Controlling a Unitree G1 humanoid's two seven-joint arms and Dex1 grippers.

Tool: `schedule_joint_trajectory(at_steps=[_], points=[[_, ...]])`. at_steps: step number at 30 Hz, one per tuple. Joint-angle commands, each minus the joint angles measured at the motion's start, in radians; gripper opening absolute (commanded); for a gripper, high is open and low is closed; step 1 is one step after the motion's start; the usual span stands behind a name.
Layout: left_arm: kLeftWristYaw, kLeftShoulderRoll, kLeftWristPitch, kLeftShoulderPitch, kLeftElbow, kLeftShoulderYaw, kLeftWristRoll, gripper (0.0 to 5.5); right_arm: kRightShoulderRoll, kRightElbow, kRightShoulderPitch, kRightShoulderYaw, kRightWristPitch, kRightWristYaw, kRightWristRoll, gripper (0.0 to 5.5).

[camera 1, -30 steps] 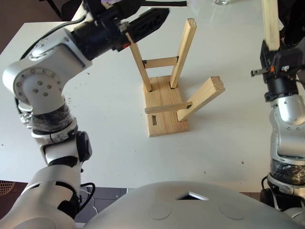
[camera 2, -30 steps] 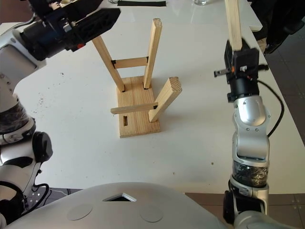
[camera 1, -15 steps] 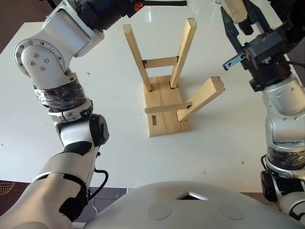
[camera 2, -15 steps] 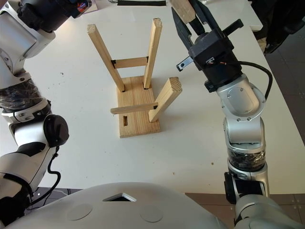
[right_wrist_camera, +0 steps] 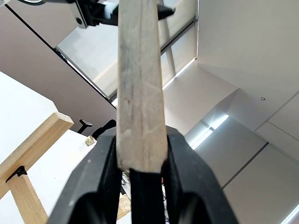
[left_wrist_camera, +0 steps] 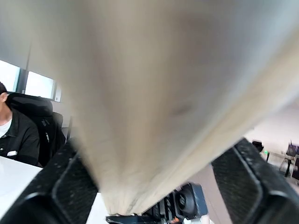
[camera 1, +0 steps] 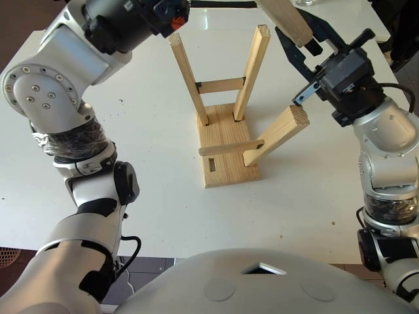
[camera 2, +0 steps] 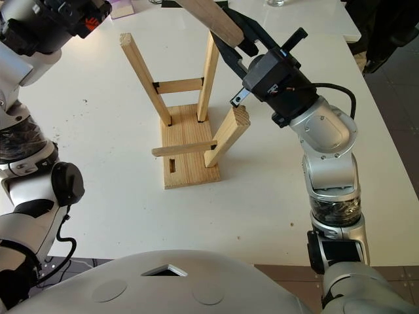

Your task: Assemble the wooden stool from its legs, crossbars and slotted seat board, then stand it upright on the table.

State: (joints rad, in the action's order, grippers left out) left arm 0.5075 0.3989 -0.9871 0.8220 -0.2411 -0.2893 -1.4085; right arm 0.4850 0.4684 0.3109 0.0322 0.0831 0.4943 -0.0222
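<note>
Right gripper [camera 1: 302, 40] swung in toward the half-built stool [camera 1: 221, 84], clamped on the loose leg [camera 1: 283, 14] (tilted, held above the upright pair [camera 1: 252, 72]), seat board [camera 1: 230, 171] flat on the table [camera 1: 157, 190] below, third leg [camera 1: 278, 134] leaning, left gripper [left_wrist_camera: 154, 186] at the loose leg's far end, grip unreadable.

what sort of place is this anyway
Likely an office or lab room: a large white table, a black office chair behind it, and recessed ceiling strip lights overhead.

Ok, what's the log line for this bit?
right gripper: shut on loose leg | seat board: two upright legs, one leaning leg | status: unfinished
</note>
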Motion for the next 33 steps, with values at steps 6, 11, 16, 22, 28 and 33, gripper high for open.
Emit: schedule_joint_trajectory(at_steps=[6, 11, 16, 22, 28, 33], points=[[0.038, 0.039, 0.042, -0.02, 0.016, 0.109, 0.162, 2.32, 0.019, -0.001, 0.024, -0.018, -0.002, -0.001, 0.022, 1.04], [0.043, 0.033, 0.074, -0.004, 0.06, 0.125, 0.209, 2.11, 0.026, -0.001, 0.005, -0.009, 0.007, 0.011, 0.033, 1.04], [0.077, 0.052, 0.081, -0.021, 0.041, 0.123, 0.223, 2.07, 0.048, -0.004, 0.0, -0.008, 0.002, 0.024, 0.047, 1.04], [0.109, 0.07, 0.09, -0.043, 0.033, 0.116, 0.253, 2.05, 0.054, -0.002, -0.015, -0.015, -0.023, 0.041, 0.024, 1.9], [0.115, 0.091, 0.122, -0.041, 0.056, 0.088, 0.297, 2.04, 0.08, -0.011, -0.039, -0.038, -0.023, 0.065, 0.017, 2.24], [0.202, 0.176, 0.191, -0.05, 0.078, 0.048, 0.375, 2.04, 0.095, 0.006, -0.081, -0.177, -0.219, 0.102, -0.23, 2.24]])
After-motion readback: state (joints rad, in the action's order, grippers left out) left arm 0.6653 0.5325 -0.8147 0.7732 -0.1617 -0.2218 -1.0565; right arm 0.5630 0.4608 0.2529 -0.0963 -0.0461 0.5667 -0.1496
